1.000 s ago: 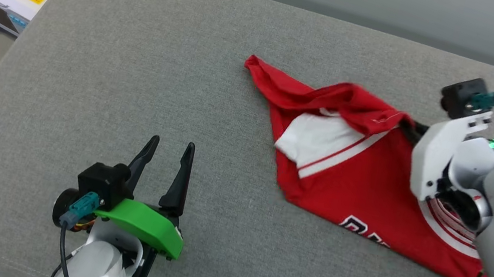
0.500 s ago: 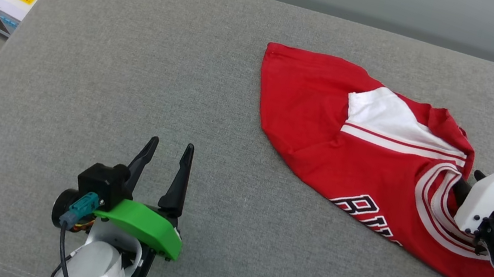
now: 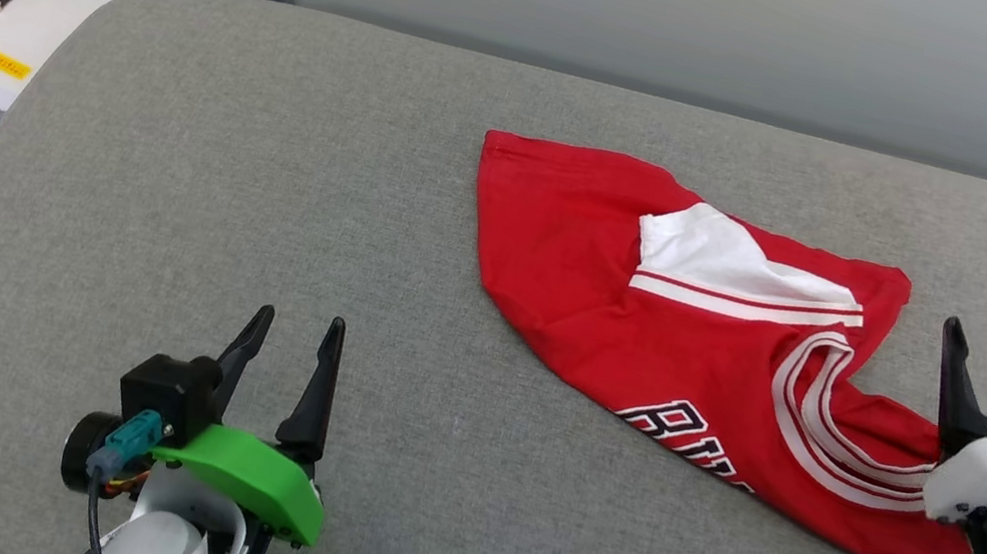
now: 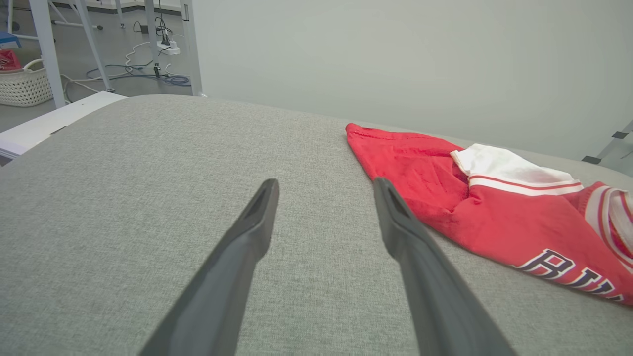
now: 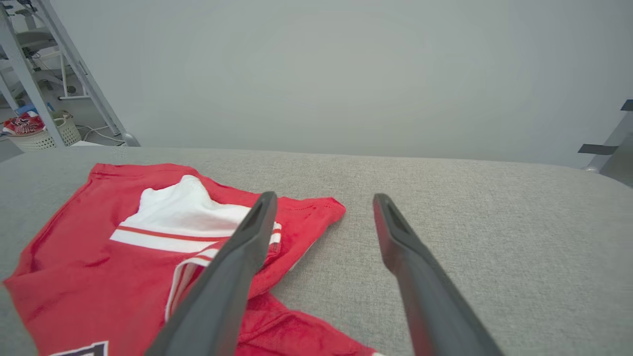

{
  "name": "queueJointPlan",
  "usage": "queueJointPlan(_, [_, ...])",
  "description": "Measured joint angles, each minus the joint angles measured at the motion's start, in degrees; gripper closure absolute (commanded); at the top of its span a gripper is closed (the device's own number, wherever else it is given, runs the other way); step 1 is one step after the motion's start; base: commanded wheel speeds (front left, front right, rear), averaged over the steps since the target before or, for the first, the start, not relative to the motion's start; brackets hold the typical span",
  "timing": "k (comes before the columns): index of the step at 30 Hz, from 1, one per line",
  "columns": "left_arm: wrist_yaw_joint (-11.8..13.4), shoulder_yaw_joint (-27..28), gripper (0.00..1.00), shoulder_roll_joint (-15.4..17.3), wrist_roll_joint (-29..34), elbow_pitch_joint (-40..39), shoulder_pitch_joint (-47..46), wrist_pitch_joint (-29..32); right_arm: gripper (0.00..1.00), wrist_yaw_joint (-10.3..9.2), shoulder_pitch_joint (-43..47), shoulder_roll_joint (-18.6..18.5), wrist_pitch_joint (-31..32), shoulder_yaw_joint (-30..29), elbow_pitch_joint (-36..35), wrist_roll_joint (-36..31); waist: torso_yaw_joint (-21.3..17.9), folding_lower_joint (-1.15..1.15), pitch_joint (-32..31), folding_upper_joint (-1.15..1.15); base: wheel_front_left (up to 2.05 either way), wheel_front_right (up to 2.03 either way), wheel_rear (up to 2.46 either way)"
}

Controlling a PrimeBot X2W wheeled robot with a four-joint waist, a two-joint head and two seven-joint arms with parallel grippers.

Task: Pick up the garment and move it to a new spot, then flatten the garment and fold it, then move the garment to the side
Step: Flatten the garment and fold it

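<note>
The red garment (image 3: 649, 315) lies crumpled on the grey cushioned surface (image 3: 213, 197), right of centre, with a white sleeve (image 3: 712, 250) on top, striped trim and part of the black lettering (image 3: 679, 432) showing. It also appears as the garment (image 4: 445, 198) in the left wrist view and the garment (image 5: 99, 247) in the right wrist view. My right gripper (image 3: 985, 338) stands open just right of the cloth, holding nothing; its left finger (image 5: 237, 257) hangs over the garment's edge. My left gripper (image 3: 297, 324) is open at the lower left, well apart from the garment.
A white equipment box (image 3: 1, 18) with a black handle stands on the floor beyond the surface's left edge. A grey wall (image 3: 701, 19) runs behind. A white laundry basket (image 4: 24, 86) and metal frame legs stand further off.
The right gripper let go of the garment, opened and drew back to the right. The garment spread and settled on the surface. The head camera shifted, so the whole picture moved down.
</note>
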Motion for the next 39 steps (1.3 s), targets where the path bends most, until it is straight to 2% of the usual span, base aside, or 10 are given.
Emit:
queueJointPlan(6, [0.9, 0.3, 0.00, 1.2, -0.2, -1.7, 1.5, 1.5, 0.00, 0.00, 10.9, 4.4, 0.1, -4.7, -13.6, -6.0, -2.1, 0.00, -1.9, 0.00, 0.00, 0.00, 0.00])
queueJointPlan(13, [0.9, -0.1, 0.00, 2.7, -0.2, -3.8, 1.3, 4.6, 0.00, -0.01, 21.8, 9.8, 5.7, -7.0, -30.4, -10.0, -5.2, 0.00, -2.7, 0.00, 0.00, 0.00, 0.00])
queueJointPlan(16, [-0.5, -1.5, 0.00, 3.4, -0.3, -3.9, -0.3, 7.9, 0.00, 0.00, 25.2, 11.4, 8.2, -7.5, -35.9, -10.9, -6.5, 0.00, -2.4, 0.00, 0.00, 0.00, 0.00])
queueJointPlan(17, [-1.9, -2.9, 0.00, 3.6, -0.6, -3.6, -3.0, 11.1, 0.00, 0.00, 27.0, 12.3, 10.0, -7.8, -39.1, -11.4, -7.3, 0.00, -1.9, 0.00, 0.00, 0.00, 0.00])
queueJointPlan(19, [-3.1, -4.2, 0.00, 3.5, -1.0, -3.1, -6.1, 14.5, 0.00, 0.00, 28.0, 13.0, 11.1, -8.1, -41.5, -11.4, -7.9, 0.00, -1.2, 0.00, 0.00, 0.00, 0.00])
queueJointPlan(20, [-4.4, -6.0, 0.00, 3.4, -1.4, -1.9, -9.7, 18.7, 0.00, -0.01, 28.6, 13.5, 12.1, -8.1, -43.2, -11.5, -8.7, 0.00, -0.4, 0.00, 0.00, 0.00, 0.00])
queueJointPlan(24, [-6.1, -9.2, 0.00, 3.2, -2.6, 1.8, -16.0, 26.4, 0.00, 0.00, 28.7, 14.0, 13.0, -7.5, -44.9, -11.4, -10.4, 0.00, 1.3, 0.00, 0.00, 0.00, 0.00])
queueJointPlan(30, [-7.2, -13.5, 0.00, 3.3, -5.1, 8.7, -23.1, 36.7, 0.00, 0.00, 28.6, 15.0, 13.3, -6.3, -44.9, -10.9, -13.3, 0.00, 3.9, 0.00, 0.00, 0.00, 0.00])
queueJointPlan(39, [-7.4, -18.5, 0.00, 6.2, -8.2, 18.8, -29.5, 43.3, 0.00, -0.01, 27.1, 15.6, 12.2, -4.9, -42.1, -8.9, -17.6, 0.00, 7.1, 0.00, 0.00, 0.00, 0.00])
